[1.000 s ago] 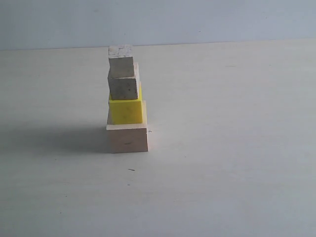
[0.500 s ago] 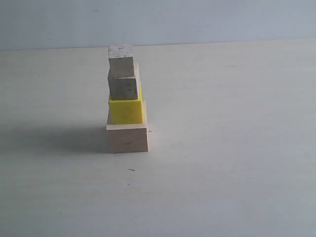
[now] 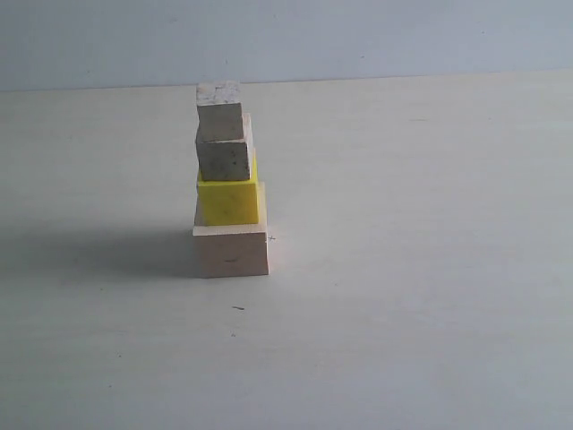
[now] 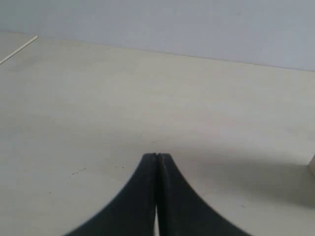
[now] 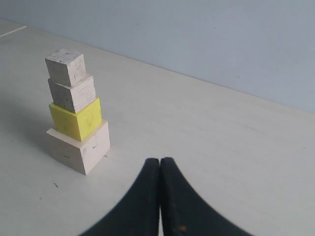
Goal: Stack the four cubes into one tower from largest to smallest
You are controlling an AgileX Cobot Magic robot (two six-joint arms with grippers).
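Note:
The tower stands on the table left of centre in the exterior view: the large pale wooden cube [image 3: 232, 252] at the bottom, the yellow cube [image 3: 228, 202] on it, a small wooden cube [image 3: 224, 157] above, and the smallest cube [image 3: 219, 113] on top. The right wrist view shows the same stack: large cube [image 5: 78, 146], yellow cube [image 5: 76, 119], small cube [image 5: 73, 93], smallest cube [image 5: 66, 67]. My right gripper [image 5: 160, 160] is shut and holds nothing, well apart from the tower. My left gripper [image 4: 157, 156] is shut and holds nothing; a sliver of the large cube [image 4: 312, 164] shows at that view's edge.
The pale table [image 3: 430, 269] spreads all round the tower, with a blue-grey wall [image 3: 358, 36] behind its far edge. The tower's shadow [image 3: 98, 251] falls to the left. Neither arm shows in the exterior view.

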